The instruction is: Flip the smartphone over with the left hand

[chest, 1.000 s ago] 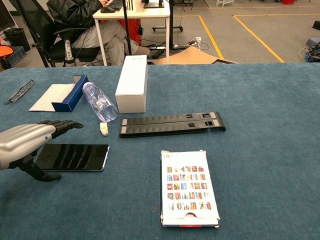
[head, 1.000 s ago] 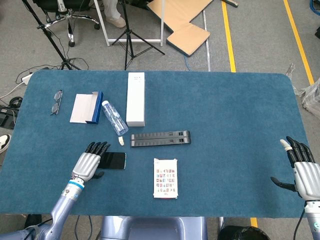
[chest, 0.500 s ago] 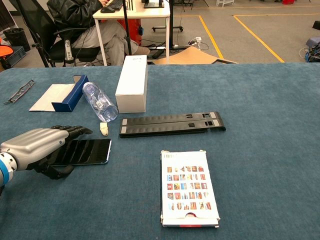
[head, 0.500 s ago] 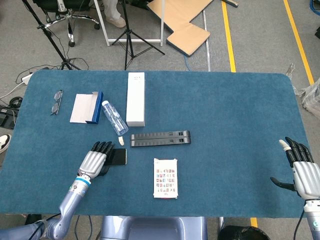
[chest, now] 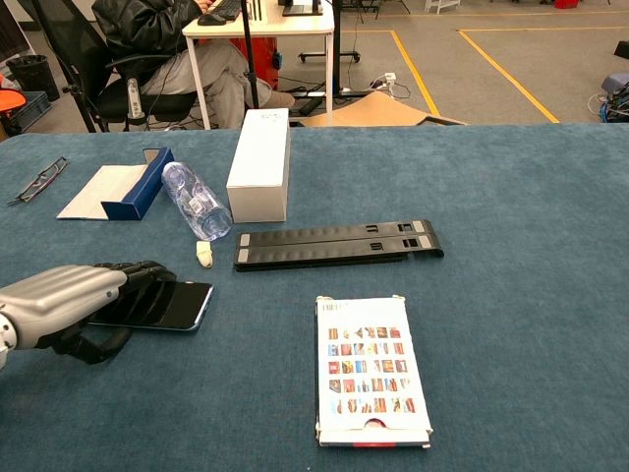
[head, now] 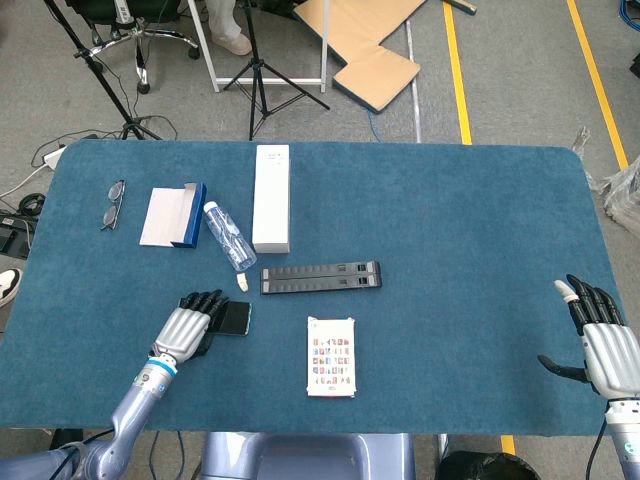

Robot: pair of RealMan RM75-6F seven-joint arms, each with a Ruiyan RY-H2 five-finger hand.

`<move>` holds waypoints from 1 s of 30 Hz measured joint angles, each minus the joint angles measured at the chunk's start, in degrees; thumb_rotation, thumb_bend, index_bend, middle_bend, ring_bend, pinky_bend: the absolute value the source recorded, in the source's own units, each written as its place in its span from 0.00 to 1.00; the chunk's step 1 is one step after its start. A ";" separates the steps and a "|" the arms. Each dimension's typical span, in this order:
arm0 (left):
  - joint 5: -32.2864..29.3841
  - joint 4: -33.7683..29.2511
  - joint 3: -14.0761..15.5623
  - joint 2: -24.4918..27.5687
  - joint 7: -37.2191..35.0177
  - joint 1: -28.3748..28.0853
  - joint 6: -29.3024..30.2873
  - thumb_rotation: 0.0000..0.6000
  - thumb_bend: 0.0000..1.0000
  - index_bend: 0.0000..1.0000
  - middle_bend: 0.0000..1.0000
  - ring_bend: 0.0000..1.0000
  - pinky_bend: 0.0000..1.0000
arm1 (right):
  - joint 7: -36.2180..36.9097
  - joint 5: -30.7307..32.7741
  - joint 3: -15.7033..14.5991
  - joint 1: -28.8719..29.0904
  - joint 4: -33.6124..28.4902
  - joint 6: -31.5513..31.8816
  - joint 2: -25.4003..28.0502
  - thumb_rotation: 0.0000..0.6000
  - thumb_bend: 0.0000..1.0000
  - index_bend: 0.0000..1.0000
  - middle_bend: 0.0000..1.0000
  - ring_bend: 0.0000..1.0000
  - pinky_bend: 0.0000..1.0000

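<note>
Left hand (chest: 74, 300) lies over the near end of the smartphone (chest: 167, 306) — fingers resting along its dark face, thumb low beside its edge, apparently to lever it over — while the phone lies flat on the table (chest: 511, 226).

A robotics lab or workshop floor. The blue felt-covered surface (head: 450, 220) stands on grey carpet marked with yellow floor tape (head: 456, 70). At 12 o'clock beyond its far edge are a black camera tripod (head: 262, 75), flattened brown cardboard sheets (head: 365, 35) and a white-legged desk (chest: 257, 25) where a seated person in dark jacket and grey trousers (chest: 182, 59) works. Black rolling office chairs (head: 125, 25) and loose cables with a white power strip (head: 52, 155) lie at 10 o'clock.
</note>
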 measured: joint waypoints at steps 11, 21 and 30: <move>-3.71 -17.10 4.64 12.97 5.18 0.01 -1.67 1.00 0.76 0.15 0.10 0.11 0.12 | -0.43 -0.51 -0.20 0.01 -0.55 0.19 0.09 1.00 0.00 0.00 0.00 0.00 0.00; -12.41 -27.60 5.20 22.27 4.00 -3.65 -7.93 1.00 0.76 0.16 0.20 0.18 0.17 | -0.81 -0.36 -0.21 0.01 -0.61 0.14 0.00 1.00 0.00 0.00 0.00 0.00 0.00; -23.13 -24.79 -0.16 23.76 -7.94 -12.09 -19.64 1.00 0.79 0.16 0.19 0.15 0.17 | -1.58 0.01 -0.30 0.22 -0.36 -0.49 -0.42 1.00 0.00 0.00 0.00 0.00 0.00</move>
